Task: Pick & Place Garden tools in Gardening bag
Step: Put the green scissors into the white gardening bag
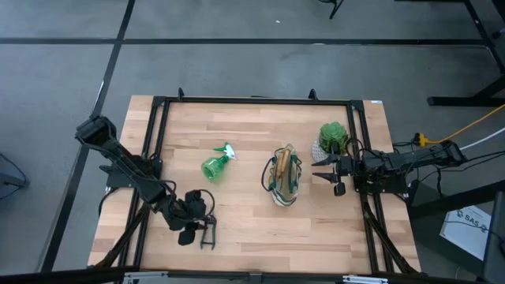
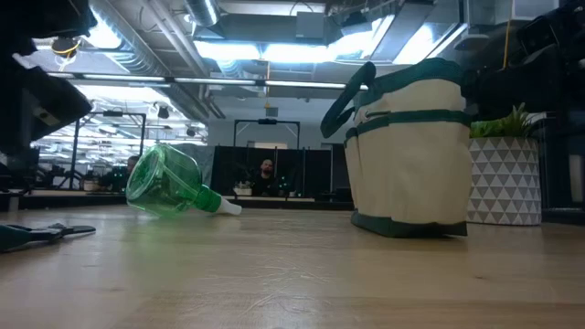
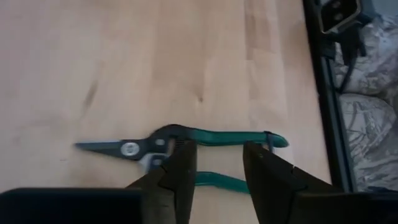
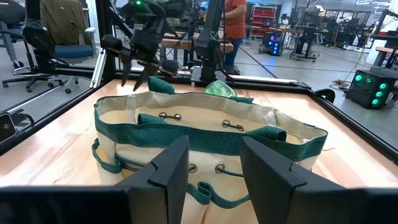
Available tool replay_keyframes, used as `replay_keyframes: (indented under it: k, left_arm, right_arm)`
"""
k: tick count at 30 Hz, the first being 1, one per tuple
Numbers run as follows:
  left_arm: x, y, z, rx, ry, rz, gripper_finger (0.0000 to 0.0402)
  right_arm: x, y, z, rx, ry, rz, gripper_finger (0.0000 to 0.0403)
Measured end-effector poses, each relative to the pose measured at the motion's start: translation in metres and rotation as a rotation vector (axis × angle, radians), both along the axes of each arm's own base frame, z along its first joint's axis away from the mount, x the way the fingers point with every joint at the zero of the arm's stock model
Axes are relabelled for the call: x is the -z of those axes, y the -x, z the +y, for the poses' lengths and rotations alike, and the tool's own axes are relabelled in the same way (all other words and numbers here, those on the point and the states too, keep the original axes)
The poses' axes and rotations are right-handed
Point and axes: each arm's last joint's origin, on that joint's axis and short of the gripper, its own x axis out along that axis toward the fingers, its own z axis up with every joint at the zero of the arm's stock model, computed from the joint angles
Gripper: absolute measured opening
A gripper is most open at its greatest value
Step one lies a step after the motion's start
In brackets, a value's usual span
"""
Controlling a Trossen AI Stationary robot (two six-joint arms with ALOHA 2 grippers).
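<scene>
Left gripper [image 3: 217, 180] hovers over the pruning shears [image 3: 186, 146], fingers apart and straddling the green handles without clamping them; the shears lie flat near the table's [image 1: 260, 229] front edge. Right gripper [image 4: 211, 174], fingers apart, faces the gardening bag [image 4: 205, 137] standing mid-table. Spray bottle [image 1: 217, 163] lies nearby.
</scene>
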Motion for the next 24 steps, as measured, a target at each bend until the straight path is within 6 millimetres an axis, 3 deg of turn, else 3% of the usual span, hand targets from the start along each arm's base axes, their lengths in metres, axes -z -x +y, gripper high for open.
replay_keyframes:
  k: [9, 24]
  left_arm:
    - [0.012, -0.004, -0.017, 0.040, 0.032, -0.035, 0.0141]
    - [0.030, -0.004, -0.023, 0.083, -0.059, -0.013, 0.0142]
  right_arm:
    - [0.000, 0.000, 0.000, 0.000, 0.000, 0.000, 0.0146]
    - [0.000, 0.000, 0.000, 0.000, 0.000, 0.000, 0.0146]
